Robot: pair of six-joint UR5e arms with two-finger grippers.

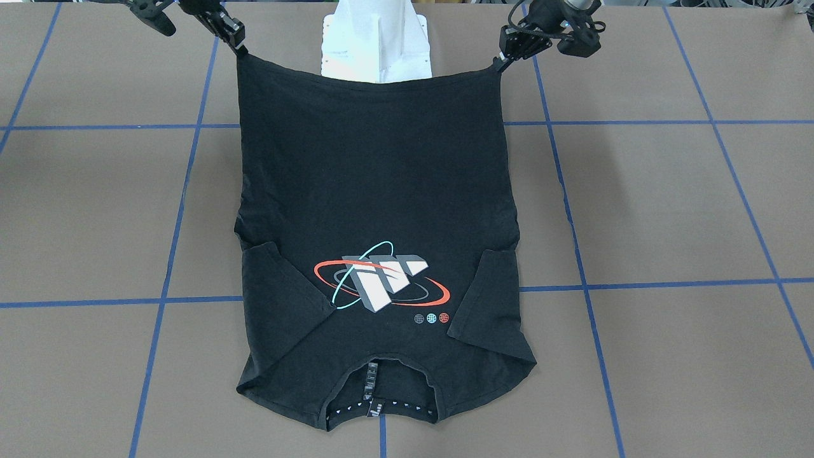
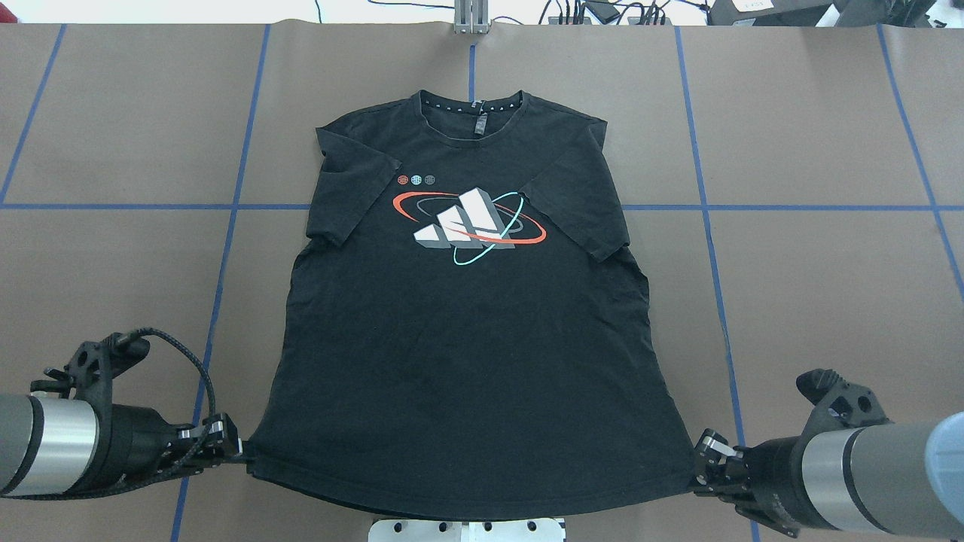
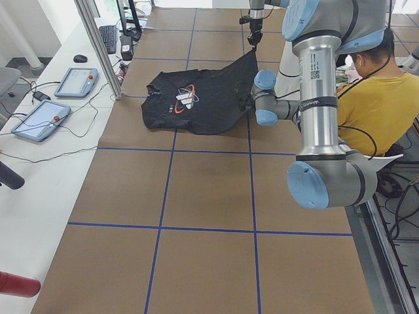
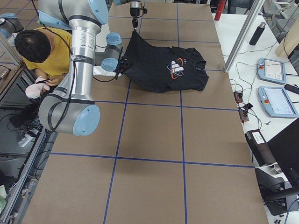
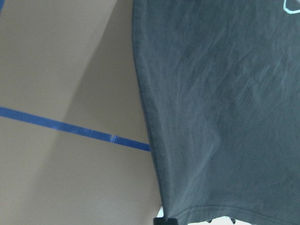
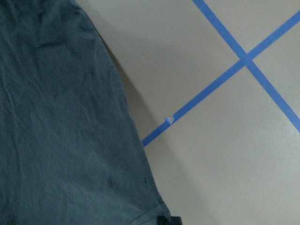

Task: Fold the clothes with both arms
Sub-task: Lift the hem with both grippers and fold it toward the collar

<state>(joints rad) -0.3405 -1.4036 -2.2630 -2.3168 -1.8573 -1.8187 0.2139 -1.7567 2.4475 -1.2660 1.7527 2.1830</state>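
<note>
Overhead exterior shows the black T-shirt (image 2: 467,346) lying logo-up on the brown table (image 2: 813,286), collar away from the grippers; the left gripper (image 2: 242,452) and right gripper (image 2: 697,474) are each clamped on a hem corner, holding that edge raised

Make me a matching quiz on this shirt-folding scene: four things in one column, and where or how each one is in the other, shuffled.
Things:
1. left gripper
2. right gripper
3. collar
4. sleeves

Places or states:
A. folded inward over the front of the T-shirt
B. shut on the T-shirt's bottom corner at the overhead view's right
C. at the end farthest from the robot
D. shut on the T-shirt's bottom corner at the overhead view's left

Pairs: 1-D, 2-B, 3-C, 4-A
</note>
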